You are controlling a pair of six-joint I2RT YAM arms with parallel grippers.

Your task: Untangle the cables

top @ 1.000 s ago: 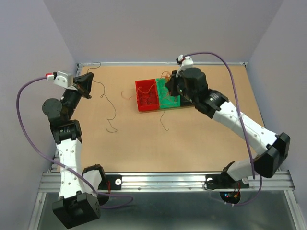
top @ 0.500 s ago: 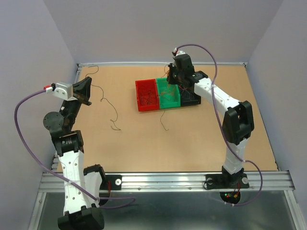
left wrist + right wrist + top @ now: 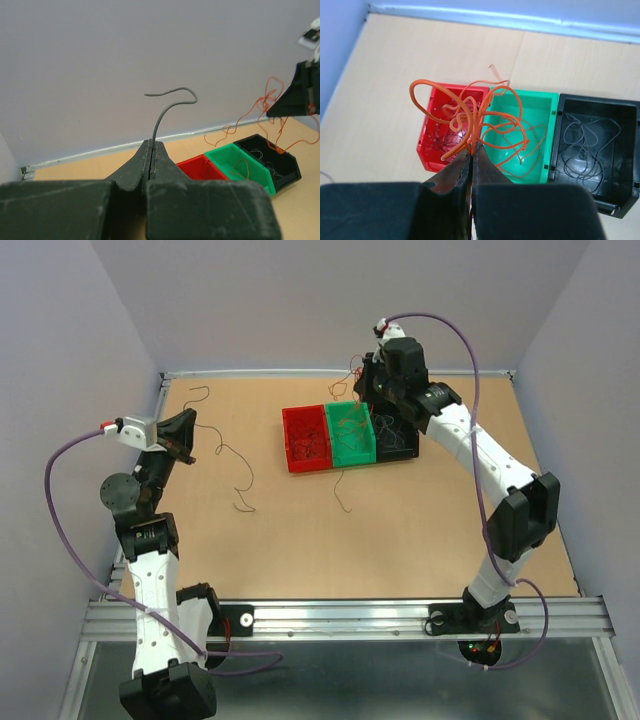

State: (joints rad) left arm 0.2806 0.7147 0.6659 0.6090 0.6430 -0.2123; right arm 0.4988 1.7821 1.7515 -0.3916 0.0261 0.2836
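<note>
My left gripper [image 3: 187, 436] is shut on one thin dark grey wire [image 3: 169, 104] that curls up out of its closed tips [image 3: 151, 145], above the left side of the table. My right gripper [image 3: 369, 381] is shut on a tangle of red-orange wires [image 3: 470, 114] and holds it in the air above the red bin [image 3: 308, 466] and green bin [image 3: 353, 460]. The orange strands [image 3: 270, 107] dangle from it in the left wrist view. Some orange wire lies in the green bin [image 3: 530, 95]. Thin dark wires lie in the red bin [image 3: 427, 150] and the black bin [image 3: 600, 102].
Three bins stand in a row at the back middle of the table: red, green, black [image 3: 398, 455]. One loose thin wire lies on the board in front of the bins [image 3: 238, 480].
My right gripper has moved toward the back wall and a little lower, carrying the orange tangle. My left gripper has shifted a little nearer, still holding its wire.
</note>
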